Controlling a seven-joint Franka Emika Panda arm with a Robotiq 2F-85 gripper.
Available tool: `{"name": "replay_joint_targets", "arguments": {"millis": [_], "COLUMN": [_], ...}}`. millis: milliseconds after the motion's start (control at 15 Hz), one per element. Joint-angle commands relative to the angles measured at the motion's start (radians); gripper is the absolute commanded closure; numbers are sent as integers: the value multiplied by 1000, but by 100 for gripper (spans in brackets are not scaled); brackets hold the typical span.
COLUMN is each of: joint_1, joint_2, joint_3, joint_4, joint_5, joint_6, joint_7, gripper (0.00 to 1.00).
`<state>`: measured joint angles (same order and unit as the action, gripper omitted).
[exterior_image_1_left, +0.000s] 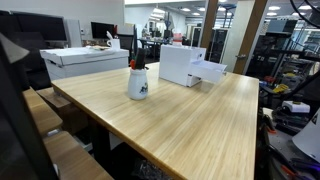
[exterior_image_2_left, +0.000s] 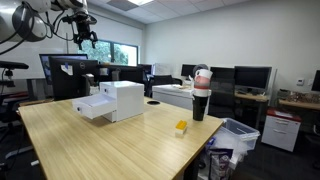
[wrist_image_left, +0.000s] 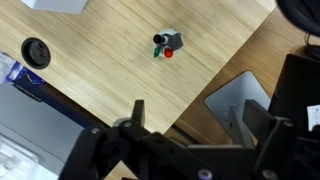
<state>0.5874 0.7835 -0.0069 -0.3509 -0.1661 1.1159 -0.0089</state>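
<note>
My gripper (wrist_image_left: 190, 125) is open and empty, its two dark fingers spread apart at the bottom of the wrist view. It hangs high above a light wooden table (wrist_image_left: 100, 70), touching nothing. In an exterior view the arm reaches in at the top left, with the gripper (exterior_image_2_left: 87, 37) well above the table (exterior_image_2_left: 110, 140). The nearest thing below is a cup of markers (wrist_image_left: 167, 42), seen from the top. It stands upright in one exterior view (exterior_image_1_left: 138, 82) (exterior_image_2_left: 200, 100). A small yellow object (exterior_image_2_left: 181, 127) lies on the table.
A white box (exterior_image_2_left: 115, 100) stands on the table, also seen in the other exterior view (exterior_image_1_left: 185, 65). A second white box (exterior_image_1_left: 85, 60) stands further back. A black round cable hole (wrist_image_left: 36, 52) is in the tabletop. Desks, monitors and chairs surround the table.
</note>
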Motion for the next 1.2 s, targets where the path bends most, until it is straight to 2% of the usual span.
{"name": "replay_joint_targets", "arguments": {"millis": [0, 467, 533, 1133], "joint_1": [-31, -94, -72, -88], "joint_2": [-9, -2, 2, 6], "joint_3": [27, 59, 42, 52], "joint_4": [-20, -41, -30, -34], "joint_5": [41, 95, 62, 77], "joint_6": [-3, -38, -9, -17], "joint_7": [50, 56, 37, 37], "gripper": [0, 0, 0, 0]}}
